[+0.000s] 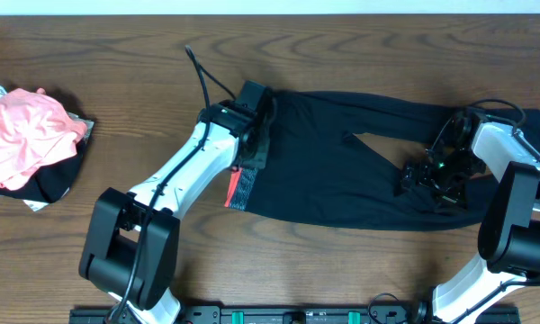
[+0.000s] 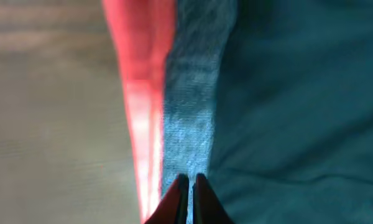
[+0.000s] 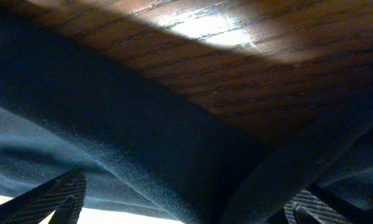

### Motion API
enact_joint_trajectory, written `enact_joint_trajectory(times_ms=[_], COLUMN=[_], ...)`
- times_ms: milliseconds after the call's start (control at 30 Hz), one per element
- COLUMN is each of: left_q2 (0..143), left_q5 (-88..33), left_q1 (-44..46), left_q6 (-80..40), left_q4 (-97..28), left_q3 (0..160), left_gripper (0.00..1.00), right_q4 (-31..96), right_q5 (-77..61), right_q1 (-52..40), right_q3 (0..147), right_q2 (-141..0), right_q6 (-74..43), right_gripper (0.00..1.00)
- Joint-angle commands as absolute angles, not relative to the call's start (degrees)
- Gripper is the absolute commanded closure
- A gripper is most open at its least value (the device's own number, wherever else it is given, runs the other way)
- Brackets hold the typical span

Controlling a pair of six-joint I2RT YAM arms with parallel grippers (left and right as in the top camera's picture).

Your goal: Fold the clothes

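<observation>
Black pants lie spread across the middle of the table, legs pointing right. Their waistband at the left end is grey with a red stripe, and it also shows in the left wrist view. My left gripper is above the waistband, and its fingers are shut in the air above the grey band. My right gripper is over the leg ends. Its fingers are wide apart with a fold of black fabric between them.
A pile of clothes with a pink garment on top lies at the table's left edge. Bare wood table shows in front of the pants and behind them. Both arm bases stand at the front edge.
</observation>
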State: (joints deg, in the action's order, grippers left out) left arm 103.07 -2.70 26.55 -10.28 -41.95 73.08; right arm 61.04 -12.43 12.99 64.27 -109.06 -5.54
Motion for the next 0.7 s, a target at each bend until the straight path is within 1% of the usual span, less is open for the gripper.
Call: enact_joint_trajectory(times_ms=[0, 133, 300, 667], left_q2=[105.54, 109.23, 112.99, 113.6], left_q5=[-7.33, -8.64, -10.83, -11.11], left_q1=[27.18, 27.27, 27.24, 27.24], left_q6=[-9.5, -9.82, -10.2, -10.17], left_q4=[-40.71, -41.36, -45.01, -55.96], left_q3=[72.05, 72.05, 72.05, 71.61], left_gripper=[0.94, 0.94, 0.94, 0.94], right_q4=[57.04, 56.97, 56.97, 56.14], right_q5=[-13.8, -13.78, -13.78, -15.09], right_q1=[12.78, 12.78, 12.78, 12.8], right_q3=[62.13, 62.13, 62.13, 62.19], right_q2=[-112.84, -112.84, -112.84, -112.84], right_q6=[-3.4, -3.4, -3.4, -3.38], right_gripper=[0.01, 0.01, 0.01, 0.01])
